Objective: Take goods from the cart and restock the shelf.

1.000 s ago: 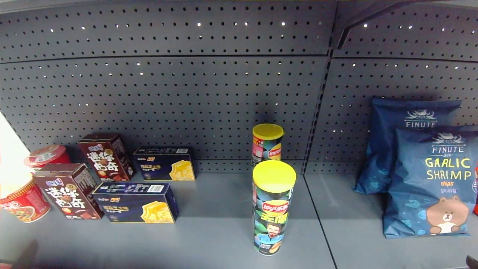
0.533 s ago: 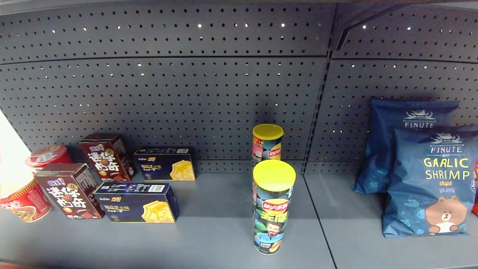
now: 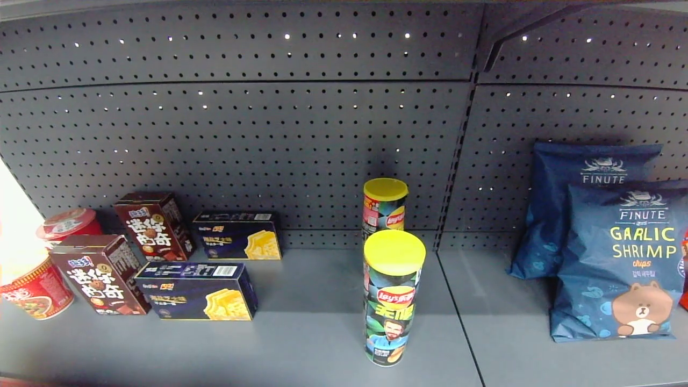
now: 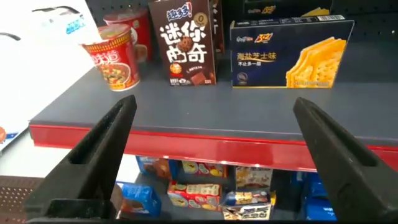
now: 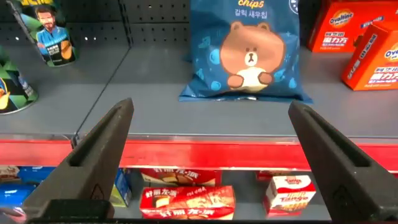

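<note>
- Grey metal shelf with a pegboard back faces us in the head view. Every item on it stands where it stood half a second ago.
- A second ago we saw a dark tip at each bottom corner of the head view. Both had drawn back below the frame by half a second ago.
- The whole head picture shifted very slightly in that same interval. We put that down to the camera, not the goods.
- The left gripper hangs in front of the shelf's red front edge. Its jaws are spread wide with nothing between them.
- Beyond it we see a noodle cup, a brown box and a blue box set back from the shelf's front. More packets sit on the level beneath.
- The right gripper is also wide apart and holds nothing. It is level with the same red edge, opposite the bear-printed bag, with orange boxes farther along.
- Two noodle cups stand at the robot's far left, one behind the other.
- Next to them are two brown biscuit boxes, then two blue cracker boxes, each pair also one behind the other.
- The front chip can stands upright near mid-shelf, with the rear chip can just behind it by the pegboard.
- Two blue chip bags lean at the right, overlapping, well apart from the cans.
</note>
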Tool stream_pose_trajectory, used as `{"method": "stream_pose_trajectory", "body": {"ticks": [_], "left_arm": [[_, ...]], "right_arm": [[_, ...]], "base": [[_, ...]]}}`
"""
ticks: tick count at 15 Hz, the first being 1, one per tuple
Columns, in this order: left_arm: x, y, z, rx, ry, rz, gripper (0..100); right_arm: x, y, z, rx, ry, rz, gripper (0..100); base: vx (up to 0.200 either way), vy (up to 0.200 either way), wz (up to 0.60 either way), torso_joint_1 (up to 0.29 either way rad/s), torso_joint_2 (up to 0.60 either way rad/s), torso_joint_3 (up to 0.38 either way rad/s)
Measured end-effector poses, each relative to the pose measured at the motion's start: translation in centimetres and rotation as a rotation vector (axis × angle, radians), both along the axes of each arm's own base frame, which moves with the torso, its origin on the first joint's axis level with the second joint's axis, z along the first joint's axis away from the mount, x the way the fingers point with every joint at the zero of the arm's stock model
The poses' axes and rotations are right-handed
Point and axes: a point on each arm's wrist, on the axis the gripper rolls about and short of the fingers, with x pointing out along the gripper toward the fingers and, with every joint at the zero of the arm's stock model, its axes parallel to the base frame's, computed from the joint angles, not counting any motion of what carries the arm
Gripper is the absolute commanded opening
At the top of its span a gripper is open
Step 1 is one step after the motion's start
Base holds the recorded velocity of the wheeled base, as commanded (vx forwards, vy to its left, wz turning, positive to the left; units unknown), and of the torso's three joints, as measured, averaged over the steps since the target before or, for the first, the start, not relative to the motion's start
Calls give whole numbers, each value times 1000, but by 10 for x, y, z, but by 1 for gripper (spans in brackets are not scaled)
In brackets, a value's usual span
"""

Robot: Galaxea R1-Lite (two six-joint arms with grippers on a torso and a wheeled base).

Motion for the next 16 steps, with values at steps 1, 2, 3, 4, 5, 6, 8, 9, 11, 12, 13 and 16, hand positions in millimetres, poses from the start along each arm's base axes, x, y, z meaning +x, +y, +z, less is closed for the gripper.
{"method": "stream_pose_trajectory", "body": {"ticks": [1, 2, 3, 4, 5, 6, 8, 9, 11, 12, 13, 16], "left_arm": [[0, 0, 0, 1, 1, 0, 100], [0, 0, 0, 1, 0, 0, 100], [0, 0, 0, 1, -1, -1, 100], [0, 0, 0, -1, -2, 0, 100], [0, 0, 0, -4, -2, -1, 100], [0, 0, 0, -6, -2, -2, 100], [0, 0, 0, -6, -1, -3, 100], [0, 0, 0, -1, -1, -3, 100], [0, 0, 0, -2, -1, -3, 100], [0, 0, 0, -7, -3, -2, 100], [0, 0, 0, -9, -3, -3, 100], [0, 0, 0, -4, -3, 0, 100]], "right_arm": [[0, 0, -1, -5, 1, 0, 100], [0, 0, 0, -6, -1, -1, 100], [0, 0, 0, -11, -3, 3, 100], [0, 0, -1, -19, -1, 7, 100], [0, 0, -1, -22, 0, 8, 100], [0, 0, -1, -23, 0, 8, 100], [0, 0, -1, -25, -2, 8, 100], [0, 0, -1, -25, -1, 8, 100], [0, 0, -1, -25, -2, 10, 100], [0, 0, -1, -25, -2, 10, 100], [0, 0, -1, -25, -1, 10, 100], [0, 0, -1, -25, -1, 10, 100]], "base": [[0, 0, 0, 0, 0, 0], [0, 0, 0, 0, 0, 0], [0, 0, 0, 0, 0, 0], [0, 0, 0, 0, 0, 0], [0, 0, 0, 0, 0, 0], [0, 0, 0, 0, 0, 0], [0, 0, 0, 0, 0, 0], [0, 0, 0, 0, 0, 0], [-200, 0, 0, 2, 10, 5], [0, 0, 0, 0, 0, 0], [0, 0, 0, 0, 0, 0], [0, -67, 0, 7, 1, 2]]}}
